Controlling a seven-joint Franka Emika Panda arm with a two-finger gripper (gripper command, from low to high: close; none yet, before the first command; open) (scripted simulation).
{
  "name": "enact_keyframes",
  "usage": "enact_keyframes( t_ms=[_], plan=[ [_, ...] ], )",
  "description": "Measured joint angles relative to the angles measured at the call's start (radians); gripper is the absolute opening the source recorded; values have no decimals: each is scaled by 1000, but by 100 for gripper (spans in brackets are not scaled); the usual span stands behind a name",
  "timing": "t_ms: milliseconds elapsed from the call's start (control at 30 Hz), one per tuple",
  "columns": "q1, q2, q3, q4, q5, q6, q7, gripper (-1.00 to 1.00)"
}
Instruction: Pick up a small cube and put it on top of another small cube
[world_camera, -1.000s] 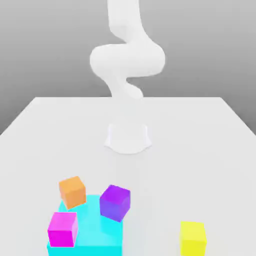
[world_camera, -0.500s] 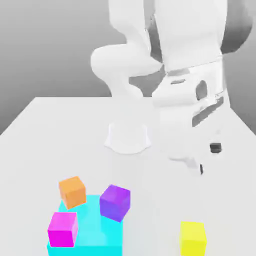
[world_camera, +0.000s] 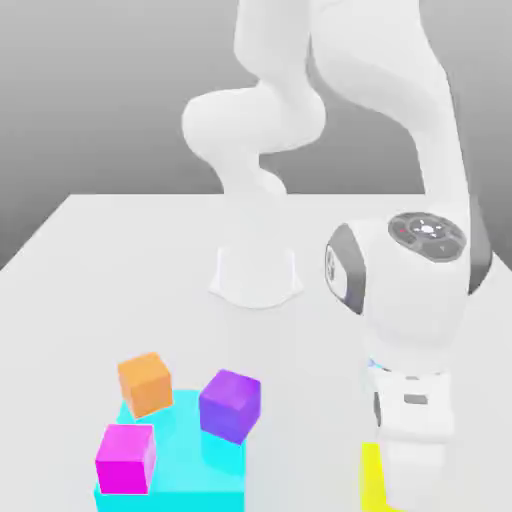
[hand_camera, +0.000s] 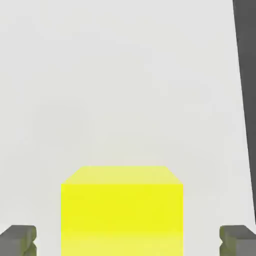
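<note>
From the exterior view, the arm stands low over the yellow cube (world_camera: 371, 478) on the desk (world_camera: 120, 260): the grasp step. In the hand view, the fingers (hand_camera: 18, 239) flank it with gaps, gripping nothing; next, they must close squarely.

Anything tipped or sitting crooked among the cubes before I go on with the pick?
Yes. The purple cube sits tilted, apparently leaning on the edge of the cyan block rather than lying flat. The orange cube is also turned askew at the block's far corner. The yellow cube sits flat and square between the claw fingertips.
</note>
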Motion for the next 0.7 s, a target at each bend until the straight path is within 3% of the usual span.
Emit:
enact_keyframes(
  t_ms=[200,367,700],
  plan=[
    [0,-2,0,0,-2,-3,1,-100],
    [12,-160,-38,-26,-49,-135,25,-100],
    [-270,-341,-247,102,-89,-443,-290,-100]
  ],
)
